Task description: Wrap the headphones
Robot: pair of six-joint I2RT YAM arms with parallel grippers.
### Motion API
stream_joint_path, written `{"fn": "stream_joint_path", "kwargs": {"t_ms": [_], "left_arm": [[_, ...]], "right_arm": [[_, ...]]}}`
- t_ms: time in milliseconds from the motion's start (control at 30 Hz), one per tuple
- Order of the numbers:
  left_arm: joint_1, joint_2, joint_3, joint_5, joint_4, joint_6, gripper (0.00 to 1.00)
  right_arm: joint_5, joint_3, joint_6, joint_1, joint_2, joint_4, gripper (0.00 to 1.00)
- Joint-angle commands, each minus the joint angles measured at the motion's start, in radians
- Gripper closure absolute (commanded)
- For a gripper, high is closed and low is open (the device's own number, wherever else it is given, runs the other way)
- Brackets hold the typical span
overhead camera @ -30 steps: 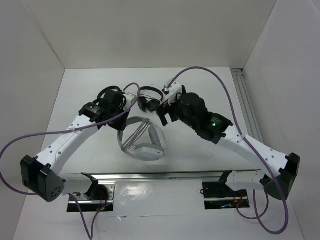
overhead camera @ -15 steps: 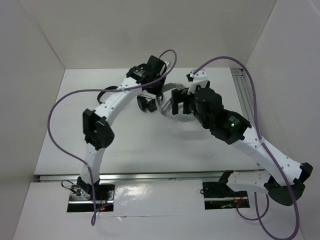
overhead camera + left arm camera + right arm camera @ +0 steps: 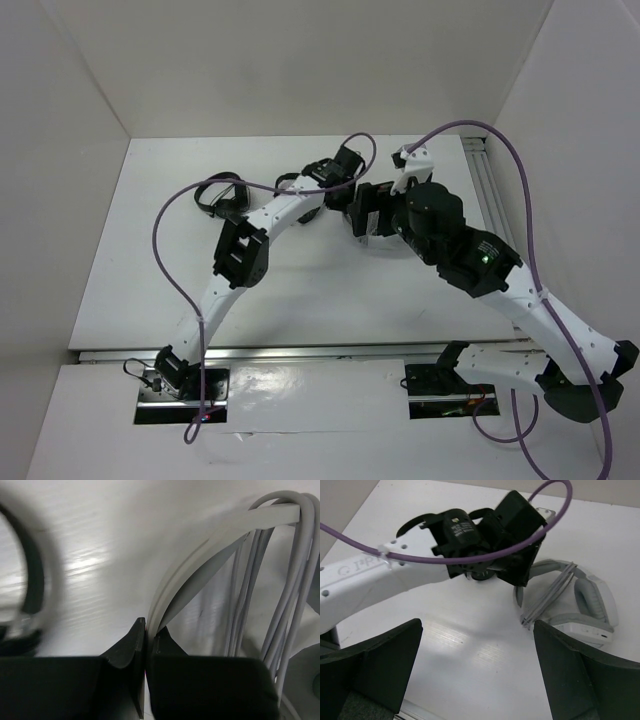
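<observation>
Headphones were pinched by a pale strip in left gripper, jaws closed tight on it. Cable ran across them in strands as they lay far-centre on table. Right gripper hovered above, jaws wide, empty.

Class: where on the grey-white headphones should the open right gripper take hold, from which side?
Probably the headphones' band, on its bare arc away from the left gripper, from above: it's thin, lies flat, and the cable strands cross elsewhere.
</observation>
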Motion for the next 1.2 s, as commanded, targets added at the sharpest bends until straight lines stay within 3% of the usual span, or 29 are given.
{"fn": "stream_joint_path", "kwargs": {"t_ms": [0, 400, 733, 833, 933, 967, 1000, 1033, 1067, 1100, 1167], "left_arm": [[-0.035, 0.014, 0.081, 0.036, 0.156, -0.123, 1.0], [-0.045, 0.059, -0.003, -0.208, 0.226, -0.356, 1.0], [-0.026, 0.129, 0.044, -0.155, 0.274, -0.459, 0.99], [-0.026, 0.116, 0.022, -0.129, 0.288, -0.445, 0.7], [-0.026, 0.083, -0.029, -0.128, 0.308, -0.445, 0.53], [-0.026, 0.073, -0.041, -0.119, 0.308, -0.445, 0.51], [-0.026, 0.063, -0.055, -0.119, 0.323, -0.445, 0.38], [-0.026, 0.043, -0.074, -0.119, 0.323, -0.445, 0.18], [-0.026, 0.032, -0.084, -0.11, 0.334, -0.445, 0.12], [-0.026, 0.021, -0.084, -0.11, 0.334, -0.433, 0.0], [-0.035, -0.009, -0.139, -0.11, 0.358, -0.433, 0.0]], "right_arm": [[-0.017, -0.02, 0.017, -0.005, -0.026, -0.035, 0.0], [-0.097, -0.136, 0.061, -0.005, -0.118, -0.015, 0.0], [-0.163, -0.17, 0.081, -0.005, -0.172, -0.015, 0.0], [-0.174, -0.179, 0.081, -0.005, -0.172, -0.015, 0.0], [-0.185, -0.179, 0.072, -0.005, -0.172, -0.015, 0.0], [-0.195, -0.179, 0.072, -0.005, -0.172, -0.015, 0.0], [-0.195, -0.179, 0.072, -0.005, -0.181, -0.015, 0.0], [-0.195, -0.179, 0.072, -0.005, -0.181, -0.015, 0.0], [-0.195, -0.179, 0.072, -0.005, -0.181, -0.015, 0.0], [-0.195, -0.179, 0.072, -0.005, -0.181, -0.015, 0.0], [-0.205, -0.179, 0.072, -0.005, -0.19, -0.015, 0.0]]}}
